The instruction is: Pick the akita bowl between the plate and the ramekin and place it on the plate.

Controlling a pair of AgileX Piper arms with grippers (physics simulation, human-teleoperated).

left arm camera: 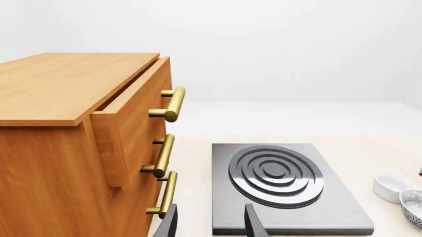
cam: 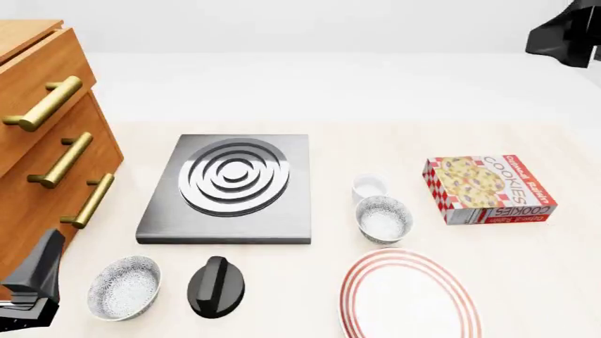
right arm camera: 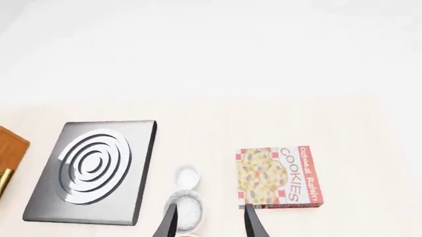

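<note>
The akita bowl [cam: 383,218], speckled inside, sits between the small white ramekin [cam: 370,187] and the red-ringed plate [cam: 409,297]. In the right wrist view the bowl [right arm camera: 187,210] and ramekin [right arm camera: 187,176] lie far below my right gripper [right arm camera: 209,223], which is open and holds nothing. My left gripper [left arm camera: 211,224] is also open, low beside the drawer cabinet, with the ramekin [left arm camera: 392,185] and bowl [left arm camera: 414,206] at the view's edge. In the front view only part of each arm shows: the left arm [cam: 33,282] and the right arm [cam: 568,32].
A look-alike speckled bowl [cam: 124,287] and a black knob-like object [cam: 216,285] sit front left. A grey stove plate [cam: 230,186] lies mid-table, a cookie box [cam: 488,189] at the right. A wooden cabinet [cam: 47,141] with brass handles stands left, top drawer ajar.
</note>
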